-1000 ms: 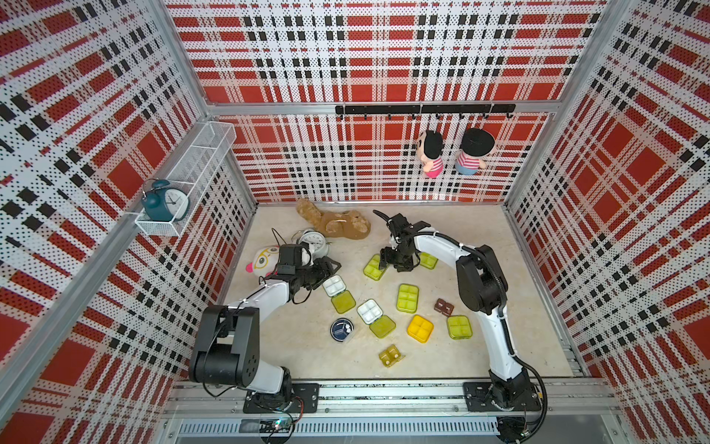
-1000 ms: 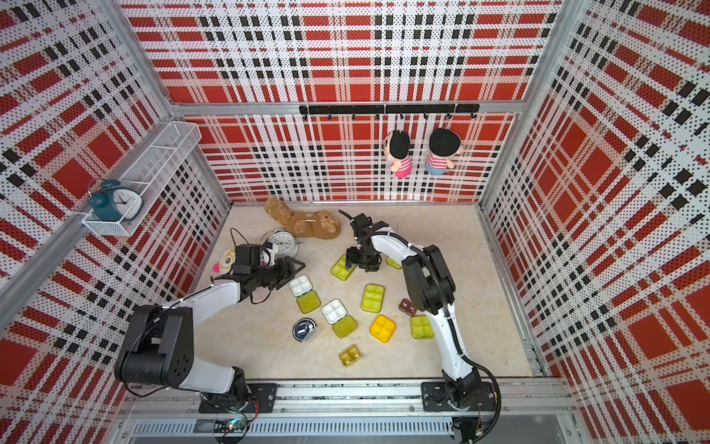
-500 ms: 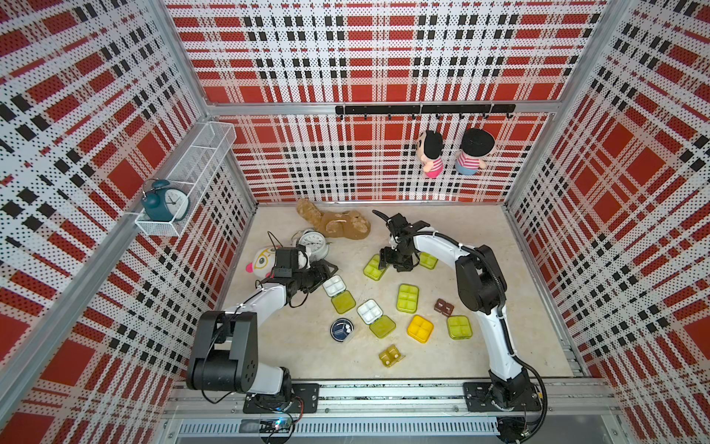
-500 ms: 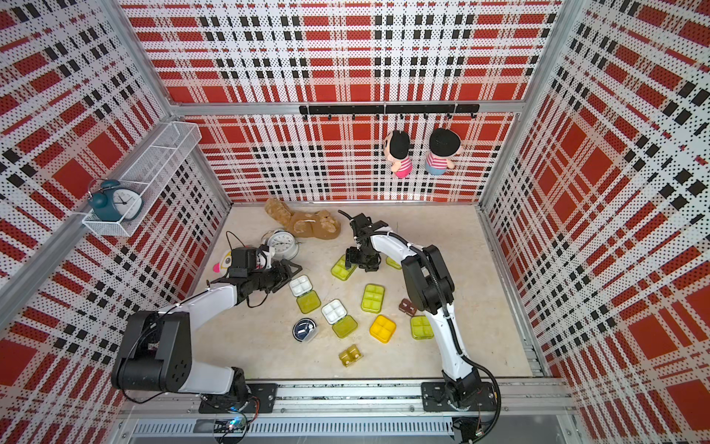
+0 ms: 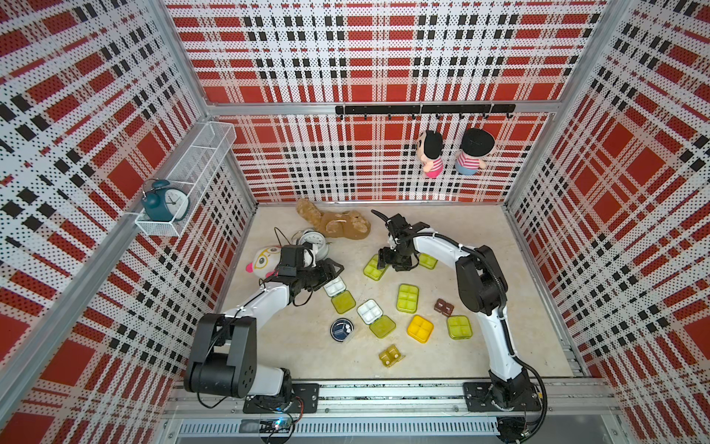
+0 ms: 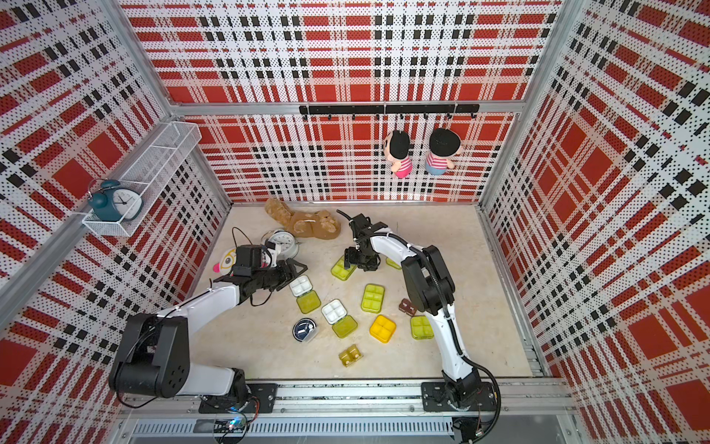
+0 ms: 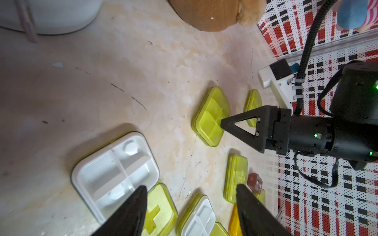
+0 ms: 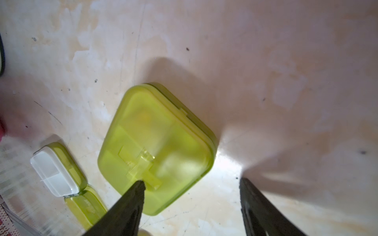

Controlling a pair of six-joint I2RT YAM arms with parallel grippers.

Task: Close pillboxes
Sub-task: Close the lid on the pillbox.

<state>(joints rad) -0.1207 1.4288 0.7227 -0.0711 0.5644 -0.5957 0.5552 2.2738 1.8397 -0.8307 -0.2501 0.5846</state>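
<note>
Several pillboxes lie on the beige floor. One open pillbox shows its white tray [image 5: 334, 286] [image 7: 114, 171] and flat green lid [image 5: 343, 301]. My left gripper [image 5: 332, 272] [image 7: 191, 189] hovers open just over that tray's edge. A second open pillbox [image 5: 369, 310] lies nearer the front. My right gripper [image 5: 392, 266] [image 8: 191, 182] points down, open, with one fingertip on the lid of a closed green pillbox [image 5: 374, 267] [image 8: 155, 147]. More closed green ones [image 5: 407, 298] [image 5: 459, 327], a yellow one [image 5: 420, 328], a brown one [image 5: 443, 307], an amber one [image 5: 391, 355] and a round navy one [image 5: 341, 330] are scattered around.
A brown teddy bear [image 5: 338, 225], a white alarm clock [image 5: 313, 240] and a plush face with glasses [image 5: 263, 261] lie behind the left gripper. A teal clock [image 5: 165, 200] sits on the wall shelf. Two dolls [image 5: 430, 153] hang on the back wall.
My left gripper has crept slightly right toward the open white tray. The right gripper has stayed over the closed green pillbox. Both stay open.
</note>
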